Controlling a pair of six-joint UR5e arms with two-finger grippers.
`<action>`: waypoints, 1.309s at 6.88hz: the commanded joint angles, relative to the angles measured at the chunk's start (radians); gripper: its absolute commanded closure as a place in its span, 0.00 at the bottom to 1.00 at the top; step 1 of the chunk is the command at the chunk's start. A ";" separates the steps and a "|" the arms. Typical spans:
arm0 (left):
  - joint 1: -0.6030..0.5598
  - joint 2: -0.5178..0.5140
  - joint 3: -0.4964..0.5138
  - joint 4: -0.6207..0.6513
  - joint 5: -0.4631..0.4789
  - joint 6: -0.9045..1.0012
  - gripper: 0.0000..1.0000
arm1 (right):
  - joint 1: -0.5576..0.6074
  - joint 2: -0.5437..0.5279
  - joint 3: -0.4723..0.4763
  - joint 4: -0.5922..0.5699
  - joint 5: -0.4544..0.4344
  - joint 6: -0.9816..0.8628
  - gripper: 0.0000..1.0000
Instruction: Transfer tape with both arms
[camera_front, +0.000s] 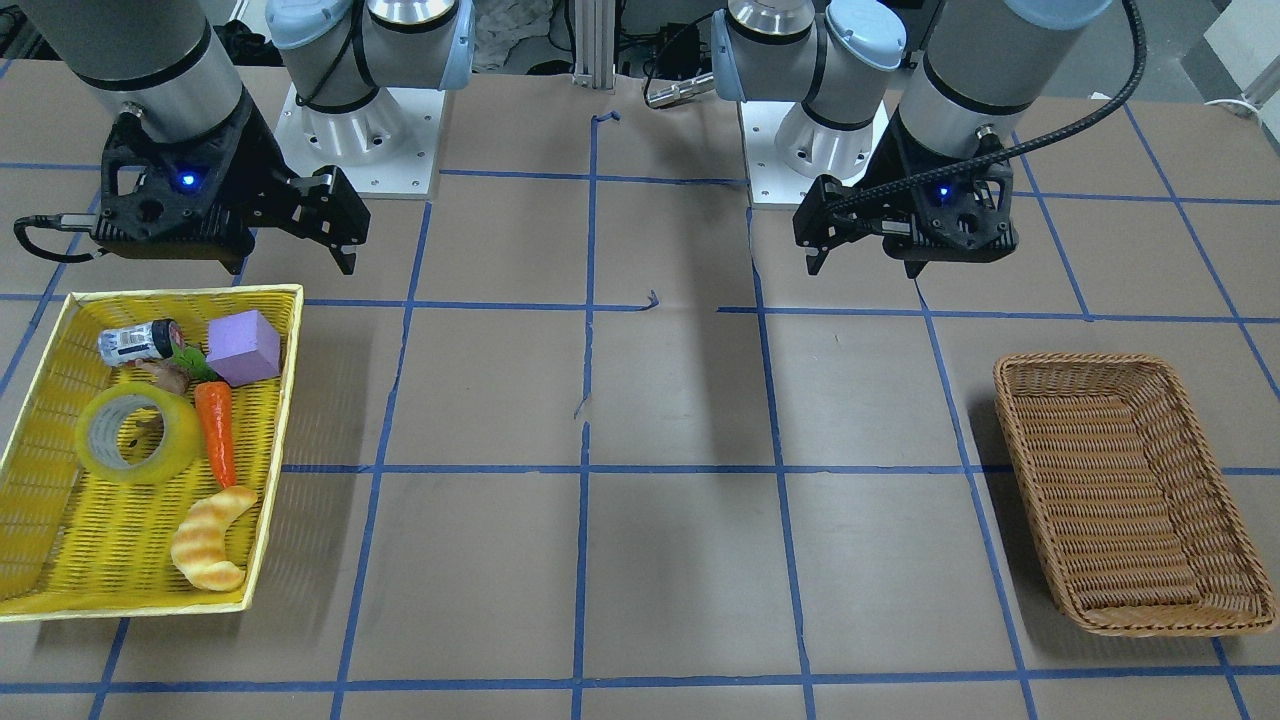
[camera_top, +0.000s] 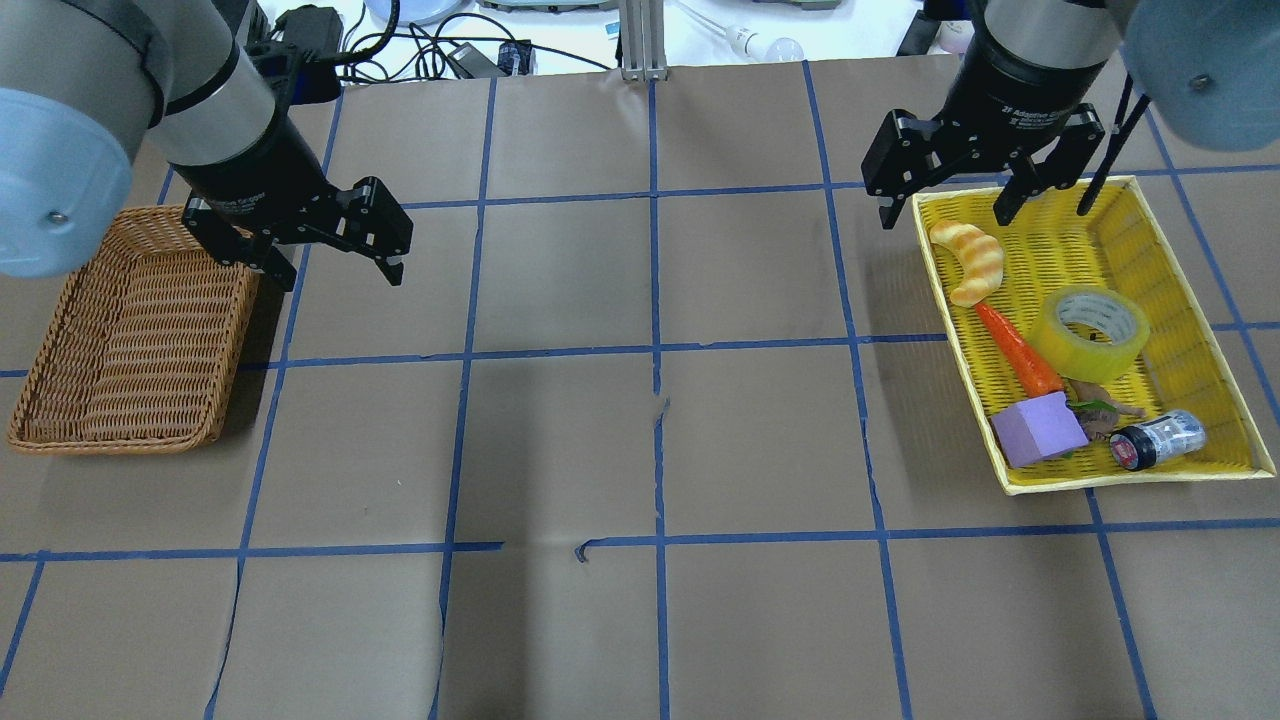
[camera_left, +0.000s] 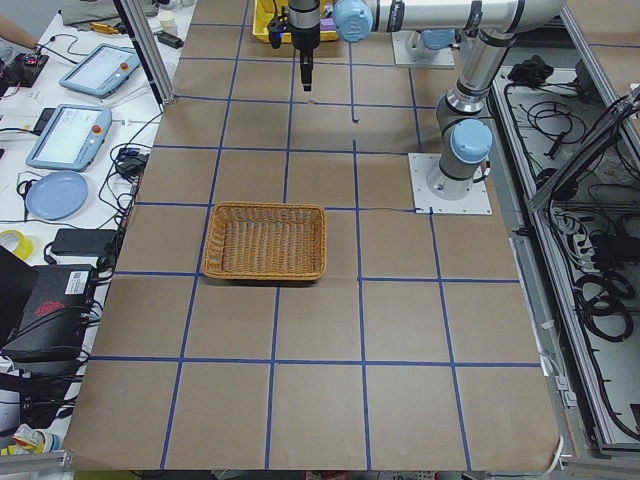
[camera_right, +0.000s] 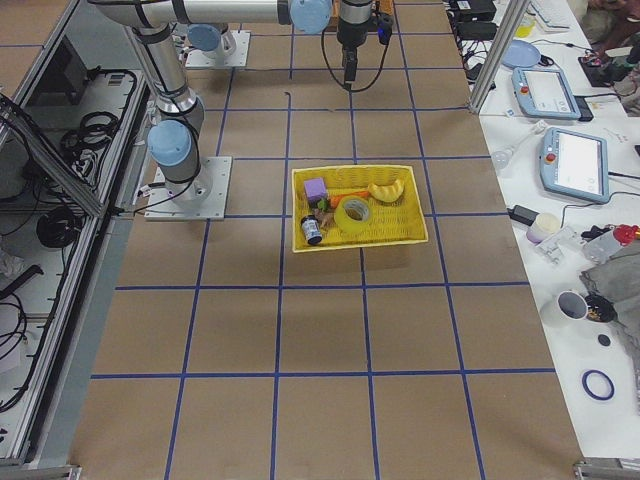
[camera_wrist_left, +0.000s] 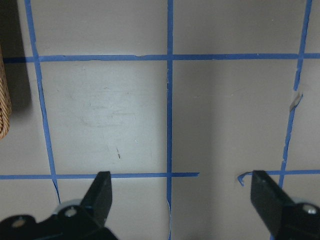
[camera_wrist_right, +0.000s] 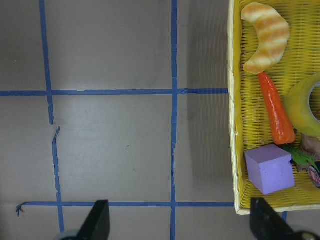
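Note:
The tape is a wide yellow roll with a grey core. It lies flat in the yellow basket, and shows in the overhead view and the right wrist view. My right gripper is open and empty. It hovers over bare table beside the yellow basket, well short of the tape, and its open jaws frame the bottom of the right wrist view. My left gripper is open and empty above bare table beside the brown wicker basket.
The yellow basket also holds a carrot touching the tape, a purple block, a small bottle and a brown scrap. The wicker basket holds nothing. Blue tape lines grid the brown table between the baskets.

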 joint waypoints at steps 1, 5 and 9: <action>0.000 0.000 0.000 0.001 0.000 0.000 0.00 | 0.001 0.000 -0.001 0.000 -0.007 0.000 0.00; 0.000 -0.005 -0.002 0.004 -0.003 0.000 0.00 | 0.000 0.000 0.002 -0.006 -0.013 -0.001 0.00; -0.003 -0.017 -0.005 0.000 -0.005 0.002 0.00 | -0.003 0.003 0.002 -0.009 -0.013 -0.001 0.00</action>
